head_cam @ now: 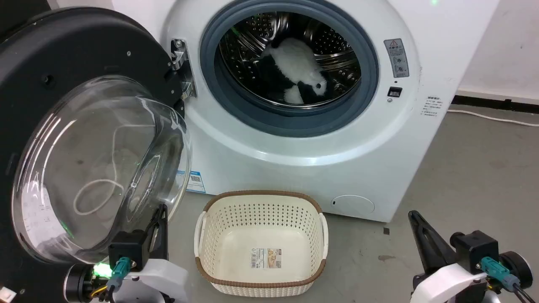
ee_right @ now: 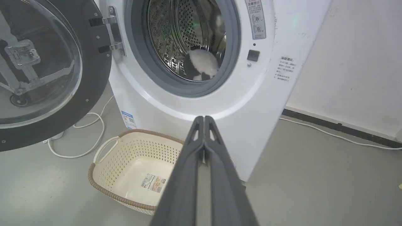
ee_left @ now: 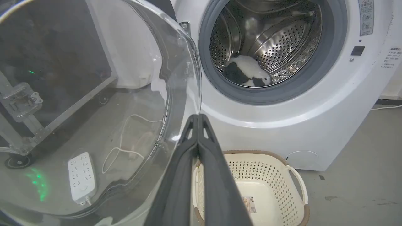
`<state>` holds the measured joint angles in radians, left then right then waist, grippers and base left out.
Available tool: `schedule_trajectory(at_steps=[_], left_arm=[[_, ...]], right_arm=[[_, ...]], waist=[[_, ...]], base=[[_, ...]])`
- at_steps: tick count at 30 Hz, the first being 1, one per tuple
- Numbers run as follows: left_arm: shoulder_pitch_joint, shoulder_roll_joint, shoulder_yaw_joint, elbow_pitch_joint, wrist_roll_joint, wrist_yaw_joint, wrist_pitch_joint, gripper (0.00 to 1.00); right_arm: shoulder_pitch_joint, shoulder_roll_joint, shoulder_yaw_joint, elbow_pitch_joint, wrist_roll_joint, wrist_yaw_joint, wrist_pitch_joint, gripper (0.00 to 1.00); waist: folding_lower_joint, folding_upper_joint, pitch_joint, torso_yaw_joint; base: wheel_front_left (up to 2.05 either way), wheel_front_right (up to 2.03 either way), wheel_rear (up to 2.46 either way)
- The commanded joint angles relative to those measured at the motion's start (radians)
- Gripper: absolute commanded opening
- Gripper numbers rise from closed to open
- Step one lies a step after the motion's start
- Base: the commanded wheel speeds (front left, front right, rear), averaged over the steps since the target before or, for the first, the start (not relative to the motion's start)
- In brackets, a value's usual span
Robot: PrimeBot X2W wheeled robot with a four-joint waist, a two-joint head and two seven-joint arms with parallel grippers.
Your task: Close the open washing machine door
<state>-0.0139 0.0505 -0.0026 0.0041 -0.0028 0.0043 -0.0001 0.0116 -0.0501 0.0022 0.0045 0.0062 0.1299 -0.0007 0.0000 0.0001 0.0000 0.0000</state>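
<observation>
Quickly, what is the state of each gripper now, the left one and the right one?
Left gripper: closed, holding nothing.
Right gripper: closed, holding nothing.

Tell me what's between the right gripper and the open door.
In the head view, the cream laundry basket stands on the floor between the right gripper and the washing machine door.

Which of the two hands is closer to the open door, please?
The left hand, tips right beside the door; the right hand sits beyond the basket.

The washing machine door (head_cam: 92, 160) is glossy clear glass rimmed matt black; the drum (head_cam: 337, 46) shiny steel.
</observation>
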Motion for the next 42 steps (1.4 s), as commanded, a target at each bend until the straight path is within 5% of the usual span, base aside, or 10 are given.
schedule_trajectory(at_steps=[1,41,42], left_arm=[[0.014,0.0,0.003,-0.004,0.003,-0.004,0.0,0.0],[0.014,0.0,0.003,-0.004,0.003,-0.004,0.0,0.0],[0.0,0.0,0.0,0.0,0.0,0.0,0.0,1.0]], right_arm=[[-0.012,0.0,-0.002,-0.005,-0.006,0.001,0.001,0.0],[-0.012,0.0,-0.002,-0.005,-0.006,0.001,0.001,0.0],[0.0,0.0,0.0,0.0,0.0,0.0,0.0,1.0]], waist=[[0.0,-0.0001,0.0,0.0],[0.0,-0.0001,0.0,0.0],[0.0,-0.0001,0.0,0.0]], base=[[0.0,0.0,0.0],[0.0,0.0,0.0],[0.0,0.0,0.0]])
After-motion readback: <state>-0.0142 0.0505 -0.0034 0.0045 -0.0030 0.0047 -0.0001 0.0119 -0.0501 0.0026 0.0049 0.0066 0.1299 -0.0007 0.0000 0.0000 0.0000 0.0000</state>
